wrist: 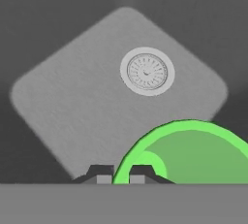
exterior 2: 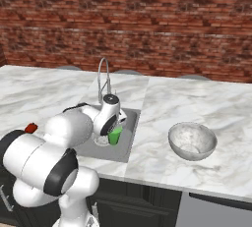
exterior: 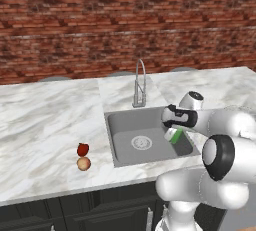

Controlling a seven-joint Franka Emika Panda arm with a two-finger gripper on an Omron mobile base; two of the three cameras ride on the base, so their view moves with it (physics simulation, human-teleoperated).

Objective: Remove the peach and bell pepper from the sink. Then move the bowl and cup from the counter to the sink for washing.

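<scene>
Your marble counter [exterior: 45, 120] holds the bowl [exterior 2: 192, 141] right of the sink [exterior: 127, 125], awaiting its turn, with bell pepper [exterior: 83, 149] and peach [exterior: 83, 163] parked left. Over the basin, your gripper [wrist: 118, 175] pinches the green cup [wrist: 193, 152] by its rim; it seems slightly tilted, mouth upward.

Over the sink [exterior: 122, 125], the gripper [exterior: 173, 131] pinches the green cup [exterior: 174, 135] by its rim; the bell pepper [exterior: 83, 149] and peach [exterior: 83, 163] (touching) sit on the counter [exterior: 40, 120].
</scene>
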